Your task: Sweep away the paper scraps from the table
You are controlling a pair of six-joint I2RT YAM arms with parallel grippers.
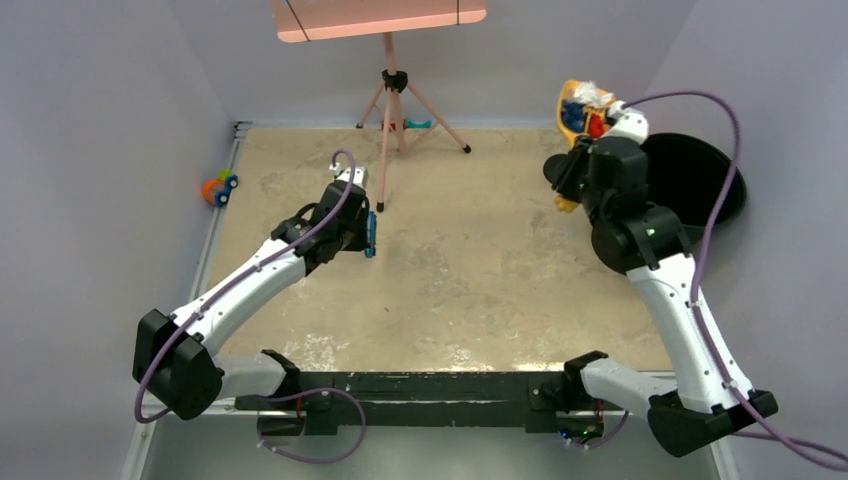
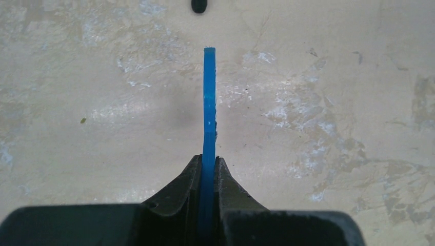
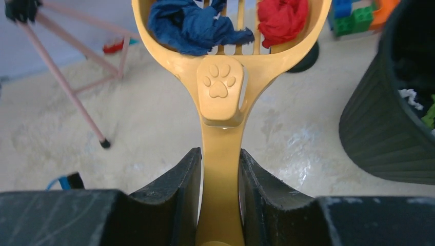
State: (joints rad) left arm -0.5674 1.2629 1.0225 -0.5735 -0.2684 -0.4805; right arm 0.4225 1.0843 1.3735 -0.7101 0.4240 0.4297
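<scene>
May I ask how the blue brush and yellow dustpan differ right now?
The blue brush is thin and empty; the yellow dustpan is wide, slotted and holds paper scraps. The brush is far from the black bin; the dustpan beside it. Both are clamped: left gripper, right gripper.

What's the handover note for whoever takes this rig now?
Hands: left hand shut on the blue brush, over the middle of the table; right hand shut on the yellow scoop, raised beside the black bin.
Done: paper scraps, blue and red, sit in the scoop; none visible loose on the table.
Left: tip the scoop into the bin.
</scene>
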